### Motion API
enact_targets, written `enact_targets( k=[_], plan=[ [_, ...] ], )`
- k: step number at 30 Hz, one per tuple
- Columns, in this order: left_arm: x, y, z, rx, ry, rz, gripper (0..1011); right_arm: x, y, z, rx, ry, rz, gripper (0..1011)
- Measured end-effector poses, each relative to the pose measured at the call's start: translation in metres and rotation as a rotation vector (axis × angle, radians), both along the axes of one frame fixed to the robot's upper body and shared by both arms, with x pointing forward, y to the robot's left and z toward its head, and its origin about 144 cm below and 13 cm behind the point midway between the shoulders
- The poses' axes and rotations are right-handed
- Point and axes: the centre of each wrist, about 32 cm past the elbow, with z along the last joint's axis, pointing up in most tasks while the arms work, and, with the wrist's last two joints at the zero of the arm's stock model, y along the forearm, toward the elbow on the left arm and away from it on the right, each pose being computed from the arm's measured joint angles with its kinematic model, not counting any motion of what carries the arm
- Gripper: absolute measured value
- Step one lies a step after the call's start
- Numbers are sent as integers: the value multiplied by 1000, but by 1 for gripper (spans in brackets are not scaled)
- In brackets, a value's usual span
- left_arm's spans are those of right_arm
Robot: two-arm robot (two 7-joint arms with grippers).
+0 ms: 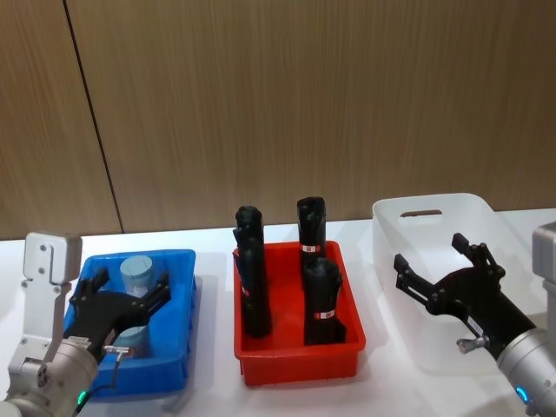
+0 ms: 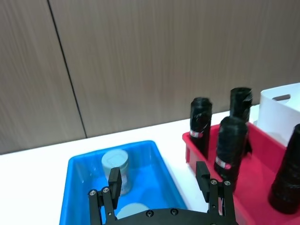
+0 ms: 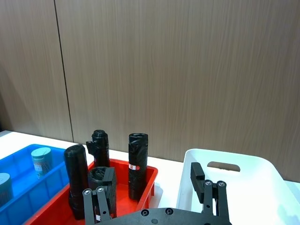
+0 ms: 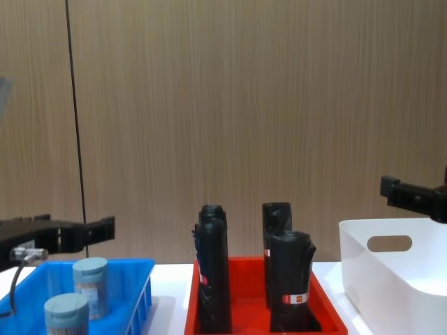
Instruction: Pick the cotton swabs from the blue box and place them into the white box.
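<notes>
Two cotton swabs jars stand in the blue box (image 1: 178, 347) at the left: one (image 1: 136, 273) toward the back, the other (image 1: 130, 335) nearer the front. My left gripper (image 1: 130, 287) hovers open just above them, holding nothing. In the left wrist view its fingers (image 2: 114, 177) frame the back jar (image 2: 115, 164) and the front jar's lid (image 2: 131, 211). The white box (image 1: 434, 213) stands at the right. My right gripper (image 1: 430, 252) hangs open and empty over it. From the chest view both jars (image 4: 91, 283) show side-on in the blue box (image 4: 140, 289).
A red bin (image 1: 295, 360) sits between the two boxes with several tall black wrapped rolls (image 1: 252, 282) standing in it. A wooden wall panel runs behind the white table (image 1: 213, 239). The rolls rise higher than the jars.
</notes>
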Motion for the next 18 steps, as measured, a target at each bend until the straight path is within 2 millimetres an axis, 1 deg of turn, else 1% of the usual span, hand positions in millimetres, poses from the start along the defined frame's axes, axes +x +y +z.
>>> enact_targets(
  k=[3, 18],
  plan=[
    [3, 5, -3, -8, 31, 14, 1004, 0, 0, 0, 0, 0, 0, 1001],
    [12, 14, -10, -9, 150, 39, 1004, 0, 0, 0, 0, 0, 0, 1002]
  ],
)
